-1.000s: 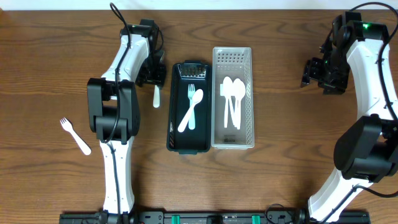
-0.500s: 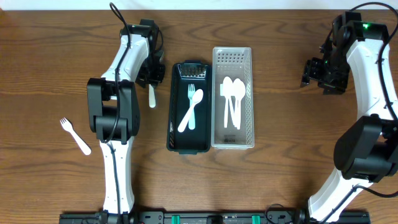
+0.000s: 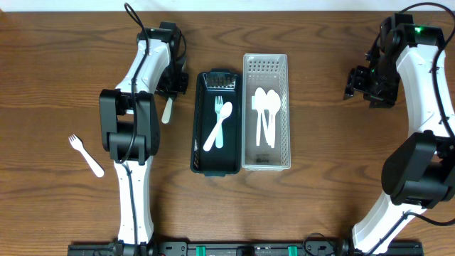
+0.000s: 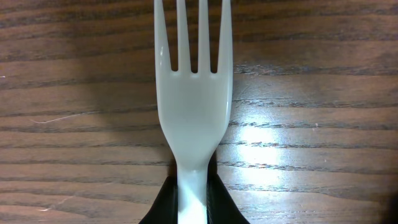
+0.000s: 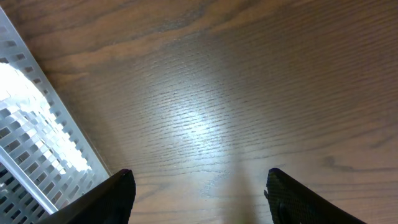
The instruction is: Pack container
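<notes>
Overhead: The left hand (image 3: 170, 92) is hanging over the desk (image 3: 320, 213), just left of the tray (image 3: 200, 153). It is gripping the held fork (image 3: 168, 111), whose white end is sticking out toward the near edge, slightly tilted. The black tray is sitting mid-desk and carrying a tray fork (image 3: 220, 122) and a spoon (image 3: 215, 131), which are crossing each other. The white basket (image 3: 266, 65) is standing right against the tray's right side and holding several white spoons (image 3: 265, 114). A loose fork (image 3: 87, 155) is lying well apart on the left part of the desk, beside the left arm. The right hand (image 3: 354, 84) is hovering to the right of the basket, apart from it and carrying nothing.

Left wrist: The held fork (image 4: 194, 106) is filling the middle of the view, tines pointing up the frame. The black fingers (image 4: 163, 208) are pinching its handle at the bottom edge, so the left hand (image 4: 191, 210) is clamping the fork. Wood grain is showing behind it; I cannot tell whether the fork is touching the desk (image 4: 323, 124).

Right wrist: The two fingers (image 5: 115, 194) are standing wide apart, with bare desk (image 5: 205, 106) showing between them. The right hand (image 5: 199, 194) is gaping and gripping nothing. A corner of the basket (image 5: 28, 149) is showing at the left edge.
</notes>
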Available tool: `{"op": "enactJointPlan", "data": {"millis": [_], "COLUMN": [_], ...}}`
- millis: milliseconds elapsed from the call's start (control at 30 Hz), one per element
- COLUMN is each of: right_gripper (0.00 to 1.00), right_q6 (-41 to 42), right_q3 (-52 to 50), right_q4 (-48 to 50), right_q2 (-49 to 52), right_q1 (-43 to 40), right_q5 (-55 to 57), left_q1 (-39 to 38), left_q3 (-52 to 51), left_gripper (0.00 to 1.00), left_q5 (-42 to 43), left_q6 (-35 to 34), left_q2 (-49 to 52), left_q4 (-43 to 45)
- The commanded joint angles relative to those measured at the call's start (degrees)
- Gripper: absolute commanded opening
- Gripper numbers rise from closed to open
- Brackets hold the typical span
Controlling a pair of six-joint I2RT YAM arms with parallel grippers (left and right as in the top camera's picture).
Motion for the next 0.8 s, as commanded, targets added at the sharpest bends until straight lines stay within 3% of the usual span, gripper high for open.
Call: {"op": "enactJointPlan", "data": {"millis": [0, 500, 767], "right_gripper": [0.71, 0.71, 0.71], "right_q6": [0.9, 0.8, 0.8], "right_q3": [0.0, 0.0, 0.0], "right_q4": [0.0, 0.0, 0.1], "right_q2": [0.3, 0.3, 0.3], "right_q1": [0.1, 0.1, 0.1], "right_q5": [-0.4, -0.4, -0.4], "left_q1": [0.0, 0.0, 0.0], "left_q3": [-0.6, -0.4, 0.8], "left_gripper": [0.06, 0.06, 0.06], "left_q5": [0.2, 0.2, 0.2], "left_q6": [-0.3, -0.5, -0.5], "left_q2": [1.8, 1.1, -7.7], "left_q4": [-0.2, -0.6, -4.3]}}
